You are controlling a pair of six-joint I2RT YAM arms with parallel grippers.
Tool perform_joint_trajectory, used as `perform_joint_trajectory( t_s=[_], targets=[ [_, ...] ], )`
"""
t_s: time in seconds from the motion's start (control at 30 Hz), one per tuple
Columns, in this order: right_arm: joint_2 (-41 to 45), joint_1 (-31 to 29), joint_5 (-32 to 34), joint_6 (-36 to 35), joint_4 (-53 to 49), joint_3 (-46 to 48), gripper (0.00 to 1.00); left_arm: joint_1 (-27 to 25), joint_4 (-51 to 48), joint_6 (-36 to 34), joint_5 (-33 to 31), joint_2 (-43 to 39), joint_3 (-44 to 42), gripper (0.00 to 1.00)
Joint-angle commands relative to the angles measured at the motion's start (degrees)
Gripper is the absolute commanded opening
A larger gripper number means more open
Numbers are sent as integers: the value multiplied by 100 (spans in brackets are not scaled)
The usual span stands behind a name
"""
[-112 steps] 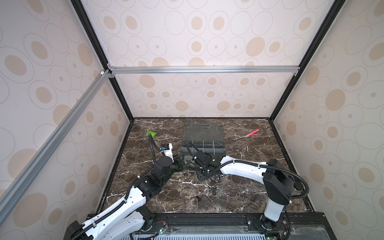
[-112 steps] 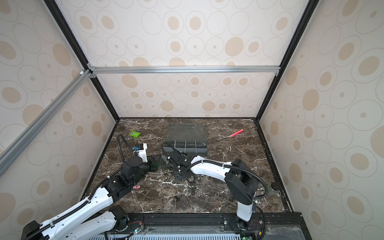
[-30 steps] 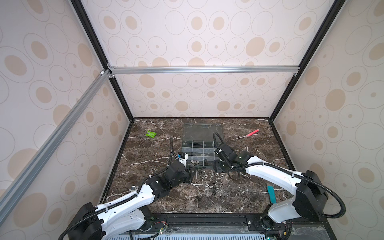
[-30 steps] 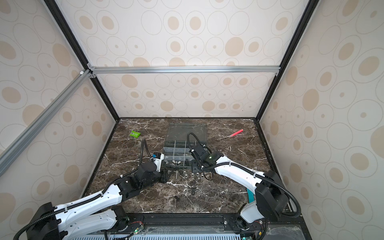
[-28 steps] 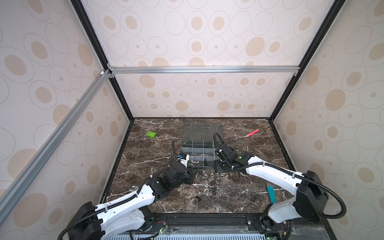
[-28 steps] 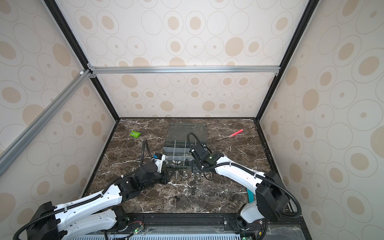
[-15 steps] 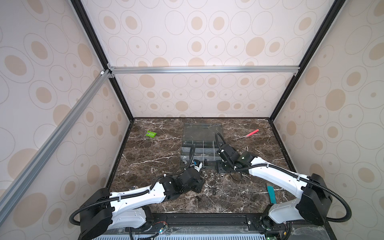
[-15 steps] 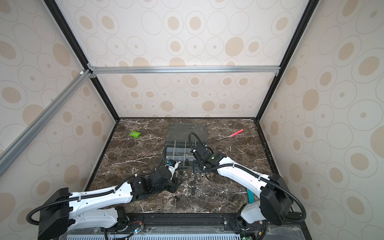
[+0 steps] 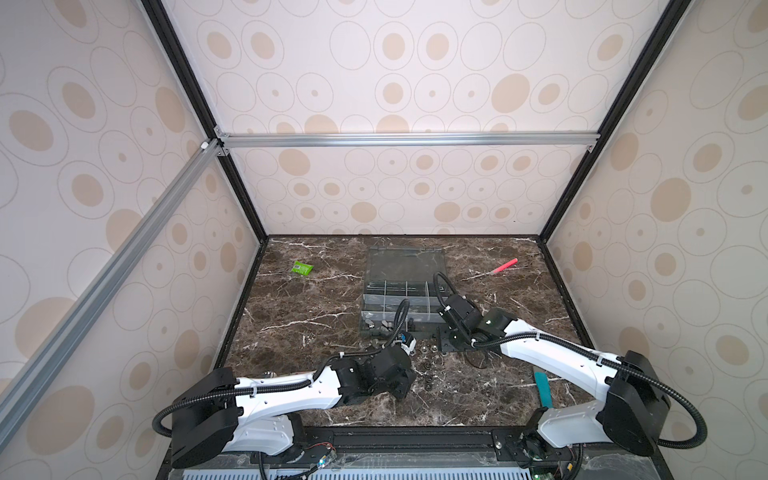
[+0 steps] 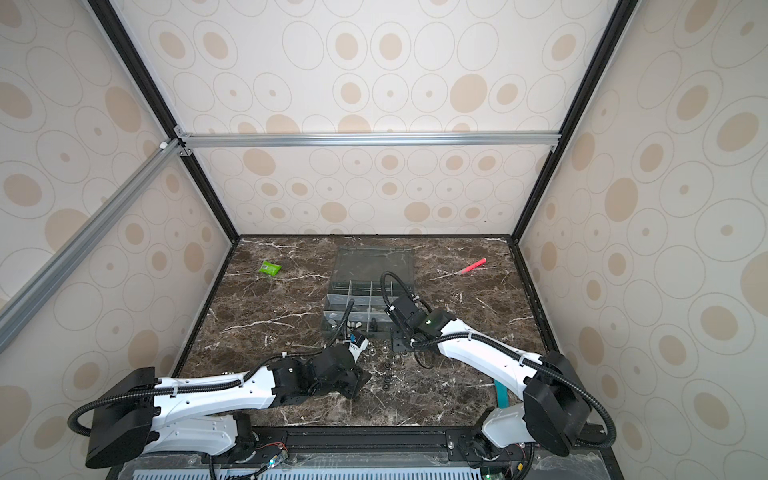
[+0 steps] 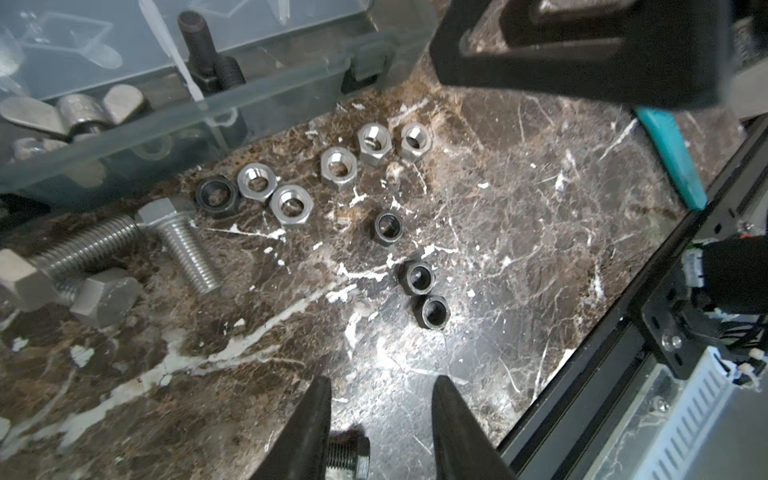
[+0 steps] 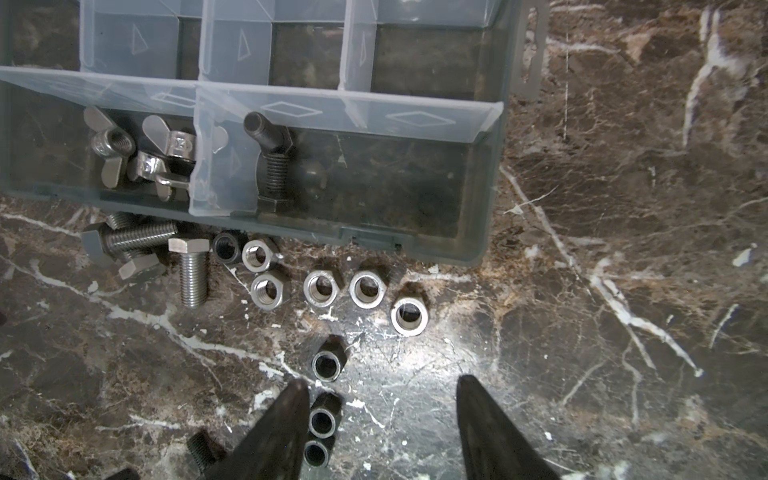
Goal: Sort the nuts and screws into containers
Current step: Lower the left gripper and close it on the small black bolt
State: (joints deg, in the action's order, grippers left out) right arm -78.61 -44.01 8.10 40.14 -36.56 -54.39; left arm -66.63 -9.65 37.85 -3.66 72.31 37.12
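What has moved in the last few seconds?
The left gripper pulled back from the front of the box toward the near edge; its jaws stand apart around a dark screw. The right gripper shifted rightward along that front, open. Box, pen and green packet stayed put.

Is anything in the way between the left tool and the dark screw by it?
Nothing visible does: the dark screw lies on the marble table, between the open jaws of the left tool.
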Motion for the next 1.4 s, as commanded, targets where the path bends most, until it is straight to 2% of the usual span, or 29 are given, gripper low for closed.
perform_joint_trajectory(
  t_s=[0.0,0.2,0.67,0.9,1.37],
  targets=[
    [199,15,135,204,-46,171,60,-91,-356,-50,-135,60,172,40],
    [242,10,209,280,-119,256,60,-184,-643,-66,-170,-2,32,42],
    [265,-4,457,600,-284,280,60,-181,-527,-44,53,-446,-479,50],
    [345,-65,544,806,-193,351,60,-184,-652,-221,288,-320,-477,51],
    [492,-202,729,984,-261,479,60,-184,-400,-135,535,81,-664,51]
  ],
)
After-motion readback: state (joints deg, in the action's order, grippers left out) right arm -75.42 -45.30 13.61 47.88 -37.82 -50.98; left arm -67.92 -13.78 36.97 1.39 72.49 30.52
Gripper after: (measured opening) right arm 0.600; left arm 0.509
